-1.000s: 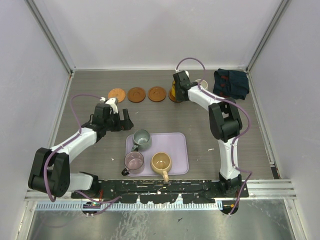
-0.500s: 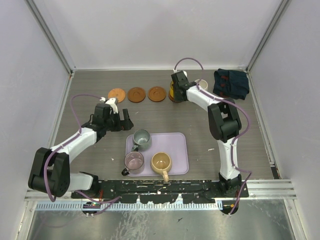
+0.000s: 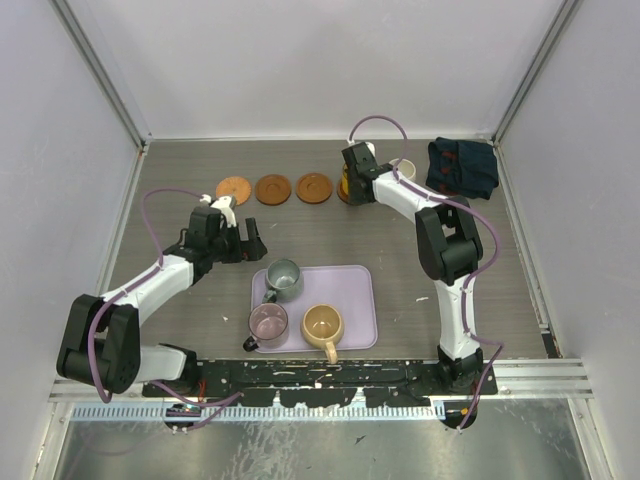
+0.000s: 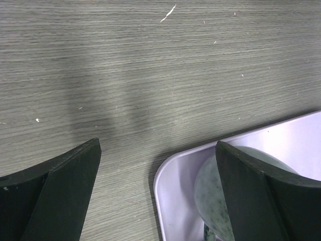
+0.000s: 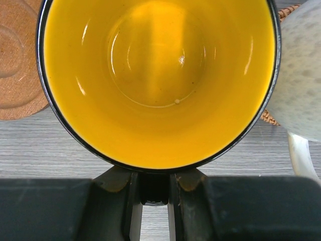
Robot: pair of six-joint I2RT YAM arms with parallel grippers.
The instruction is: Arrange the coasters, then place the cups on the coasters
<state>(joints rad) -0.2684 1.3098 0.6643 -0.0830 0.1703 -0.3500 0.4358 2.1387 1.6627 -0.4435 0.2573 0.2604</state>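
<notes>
Three brown coasters [image 3: 273, 188] lie in a row at the back of the table; one of them shows at the left in the right wrist view [image 5: 15, 55]. My right gripper [image 3: 347, 180] [image 5: 153, 188] is shut on the handle of the yellow cup [image 3: 345, 186] [image 5: 158, 75], just right of that row. The cream white cup [image 3: 404, 168] [image 5: 303, 75] stands beside it on a woven coaster [image 5: 271, 118]. Grey-green [image 3: 284, 278] [image 4: 213, 196], pinkish-purple [image 3: 268, 322] and tan [image 3: 322, 324] cups sit on the lavender tray [image 3: 355, 300] [image 4: 173, 181]. My left gripper [image 3: 240, 240] [image 4: 158, 145] hangs open over the tray's far left corner.
A dark folded cloth [image 3: 462, 166] lies at the back right corner. Grey walls with metal rails enclose the table on three sides. Bare wood-grain tabletop [image 4: 150, 65] stretches between the tray and the coaster row.
The right gripper with the yellow cup has shifted slightly left and back. The left arm has not moved.
</notes>
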